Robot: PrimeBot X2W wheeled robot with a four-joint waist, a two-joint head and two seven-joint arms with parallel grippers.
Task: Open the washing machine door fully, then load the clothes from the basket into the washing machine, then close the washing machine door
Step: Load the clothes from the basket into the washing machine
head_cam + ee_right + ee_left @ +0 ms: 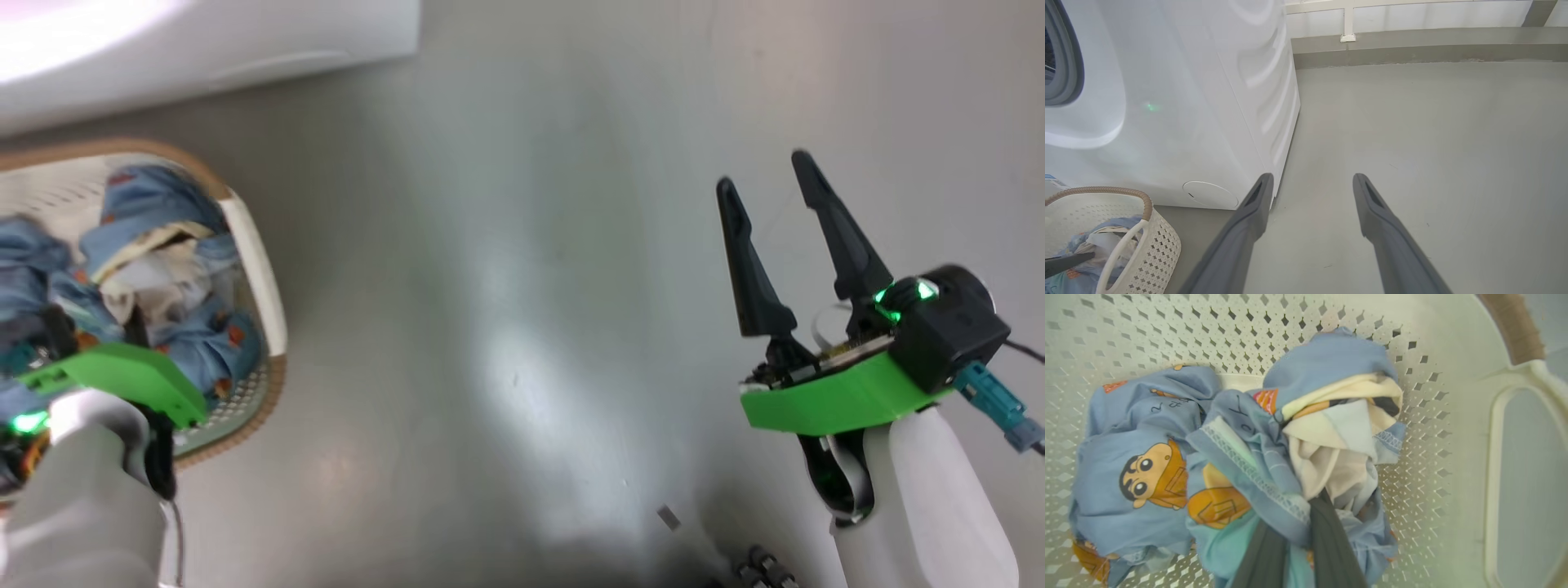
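The cream perforated basket (257,261) stands on the floor in front of the white washing machine (204,41). It holds the light blue clothes (155,204) with orange cartoon prints. My left gripper (94,322) reaches down into the basket. In the left wrist view its fingers meet, and the left gripper (1312,502) is shut on a fold of the clothes (1147,457) inside the basket. My right gripper (765,175) hangs open over bare floor, well right of the basket. The washing machine door is partly in view.
In the right wrist view my right gripper (1312,179) points at grey floor beside the washing machine (1188,102), whose grey gasket (1061,61) shows at the left edge. The basket (1155,245) sits at lower left. A low wall ledge (1412,45) runs along the back.
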